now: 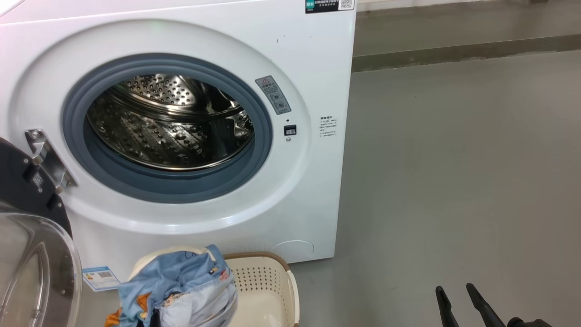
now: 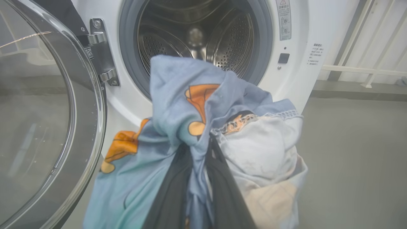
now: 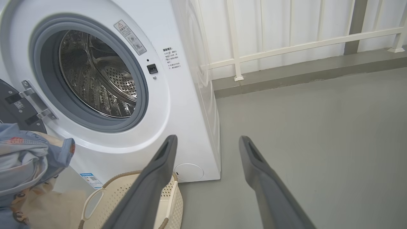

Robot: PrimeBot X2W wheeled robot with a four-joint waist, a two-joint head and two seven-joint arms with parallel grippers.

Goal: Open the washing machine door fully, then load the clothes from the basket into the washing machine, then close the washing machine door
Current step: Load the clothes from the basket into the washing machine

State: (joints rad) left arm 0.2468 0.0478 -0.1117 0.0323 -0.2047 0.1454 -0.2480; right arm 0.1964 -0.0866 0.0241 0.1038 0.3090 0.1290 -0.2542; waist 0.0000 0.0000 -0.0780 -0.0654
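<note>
One bundle of clothes (image 2: 178,117), light blue with orange-brown bears and some paler pieces, is hanging from the left gripper (image 2: 201,143), whose two dark fingers (image 2: 171,190) are clamping a fold of the fabric between them. The bundle is hanging over the left end of the basket (image 1: 268,281), in front of the washing machine (image 1: 295,68) and below its opening; whether the lowest folds are touching the basket cannot be told. The basket, cream with a brown rim, is standing on the grey floor (image 1: 454,159) just beside the machine's front. The door (image 1: 27,254) is standing swung wide to the left on its metal hinge (image 1: 47,159), with the clear porthole bulging at its centre. Inside the grey gasket (image 1: 168,193) the steel drum (image 1: 168,127) is showing its perforated wall. A small blue label (image 1: 100,277) is sitting at the machine's lower left corner. The right gripper (image 1: 458,294) is hovering low to the right of the basket, over the floor, its jaws spread wide and holding nothing. A white railing (image 3: 286,47) is running along behind the machine.
</note>
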